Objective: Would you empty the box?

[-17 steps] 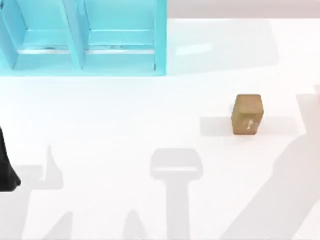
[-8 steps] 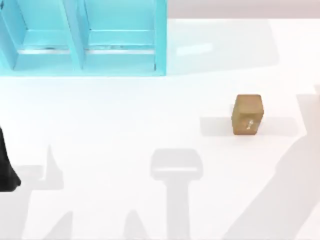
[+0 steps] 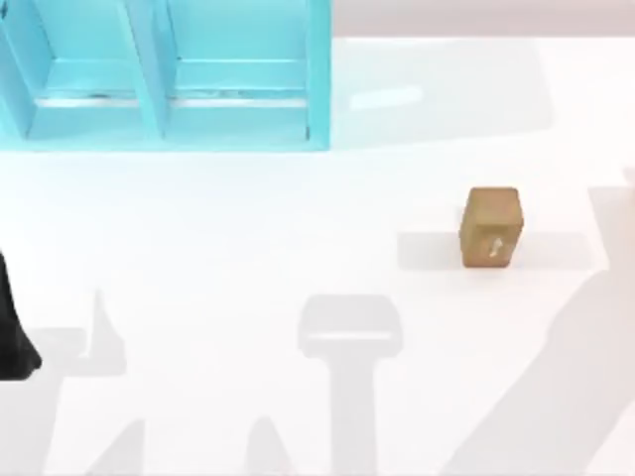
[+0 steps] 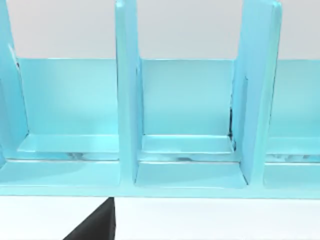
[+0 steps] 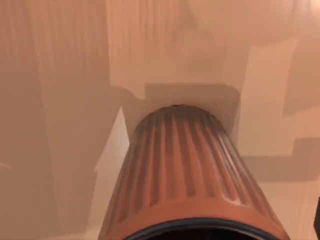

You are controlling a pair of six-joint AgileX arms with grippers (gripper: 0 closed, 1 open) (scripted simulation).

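Observation:
A cyan box with upright dividers stands at the table's back left. The left wrist view faces its compartments from close by, and those I can see hold nothing. A black part of my left arm rests at the table's left edge, well in front of the box. A black piece of my left gripper pokes into the left wrist view. A small brown block stands alone on the right half of the table.
The right wrist view looks down on an orange ribbed bin standing on a tan floor. The white tabletop lies bare between the cyan box and the brown block, crossed by grey shadows.

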